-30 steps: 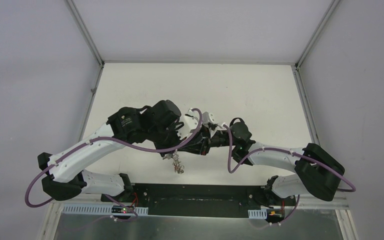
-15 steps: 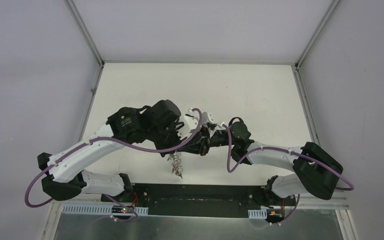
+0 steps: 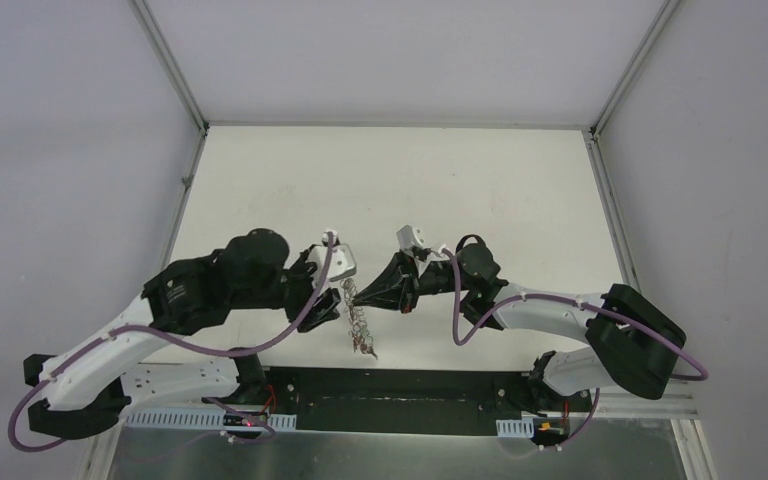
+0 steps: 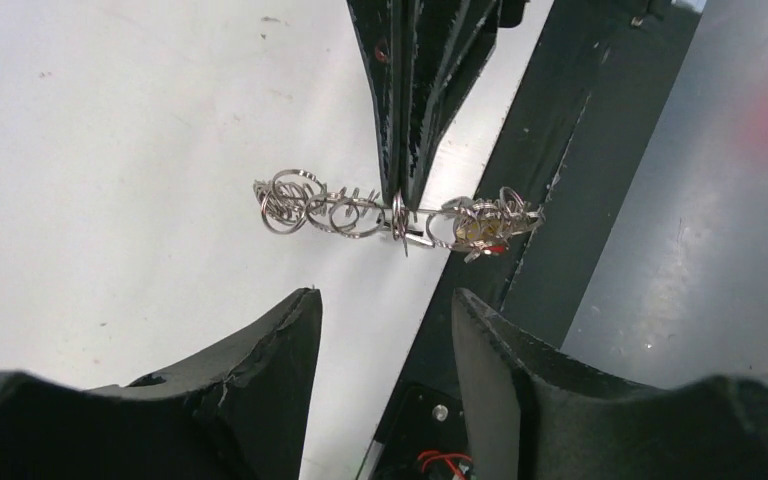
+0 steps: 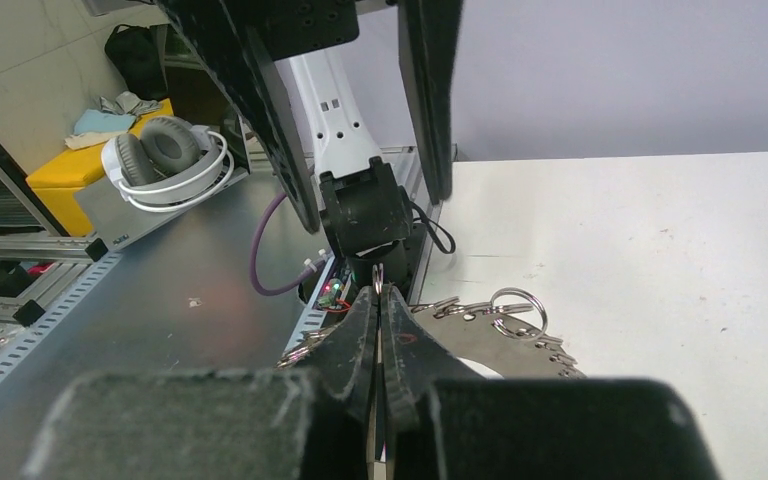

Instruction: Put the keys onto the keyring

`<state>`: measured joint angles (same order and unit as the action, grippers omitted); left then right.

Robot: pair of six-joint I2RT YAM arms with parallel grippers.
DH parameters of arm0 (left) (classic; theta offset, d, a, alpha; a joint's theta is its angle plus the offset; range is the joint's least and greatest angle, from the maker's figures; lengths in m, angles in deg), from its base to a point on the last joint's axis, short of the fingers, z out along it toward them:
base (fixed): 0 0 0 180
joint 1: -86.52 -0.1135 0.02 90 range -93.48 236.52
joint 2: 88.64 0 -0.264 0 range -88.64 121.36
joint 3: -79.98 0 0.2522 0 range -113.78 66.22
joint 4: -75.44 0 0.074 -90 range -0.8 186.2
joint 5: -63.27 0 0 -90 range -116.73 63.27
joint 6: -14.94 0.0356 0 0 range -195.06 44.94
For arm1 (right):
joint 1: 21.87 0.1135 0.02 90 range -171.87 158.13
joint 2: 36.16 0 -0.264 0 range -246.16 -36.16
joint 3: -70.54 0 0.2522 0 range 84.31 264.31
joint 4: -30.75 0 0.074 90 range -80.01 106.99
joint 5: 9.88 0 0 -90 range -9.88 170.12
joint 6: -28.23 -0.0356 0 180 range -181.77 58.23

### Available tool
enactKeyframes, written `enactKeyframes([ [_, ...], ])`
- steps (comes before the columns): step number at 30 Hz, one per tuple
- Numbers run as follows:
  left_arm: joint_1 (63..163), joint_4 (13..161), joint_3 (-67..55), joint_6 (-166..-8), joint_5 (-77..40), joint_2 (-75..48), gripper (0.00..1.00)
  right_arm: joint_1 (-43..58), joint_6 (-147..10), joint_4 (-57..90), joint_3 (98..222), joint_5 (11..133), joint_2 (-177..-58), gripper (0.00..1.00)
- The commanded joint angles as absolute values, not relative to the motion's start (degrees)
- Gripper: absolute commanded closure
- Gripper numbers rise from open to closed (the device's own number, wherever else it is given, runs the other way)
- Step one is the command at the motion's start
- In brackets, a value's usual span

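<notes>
top view: left pincer (image 3: 326, 304) has let go and backed off to the left. a sec ago it was bunched up w/ the right pincer (image 3: 362, 297) over the keyring (image 3: 358, 322). ring now hangs edge-on from the right one alone, over the near edge of the white table (image 3: 480, 180). imo the handover's not done and the left arm is about to take the ring again. plain grey walls (image 3: 60, 150) all round.

left wrist view: own jaws spread, nothing btw them. ring just ahead, right pincer's tips pressed together on its rim. brassy bit (image 4: 475, 232) w/ some red at one end of the ring. green/black-tagged keys not seen anywhere.

right wrist view: tips pinch the ring, small loops fan out to the right. bg: metal sheet (image 5: 160, 290), headphones (image 5: 165, 155), bare white tabletop.
</notes>
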<state>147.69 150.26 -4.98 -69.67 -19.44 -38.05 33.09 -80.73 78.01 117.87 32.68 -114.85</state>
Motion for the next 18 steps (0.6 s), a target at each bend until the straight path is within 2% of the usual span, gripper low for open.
enactKeyframes([
  [1,148.0,137.3,2.5,-68.5,-20.7,-48.1,0.48,33.3,-80.5,80.7,119.9,32.1,-112.3,1.00],
  [11,148.0,114.5,21.5,-68.2,-16.5,-64.6,0.52,33.3,-80.5,80.3,120.1,32.2,-111.7,1.00],
  [18,148.0,110.9,26.2,-68.3,-15.3,-66.4,0.62,33.3,-80.4,80.2,120.0,32.4,-111.5,1.00],
])
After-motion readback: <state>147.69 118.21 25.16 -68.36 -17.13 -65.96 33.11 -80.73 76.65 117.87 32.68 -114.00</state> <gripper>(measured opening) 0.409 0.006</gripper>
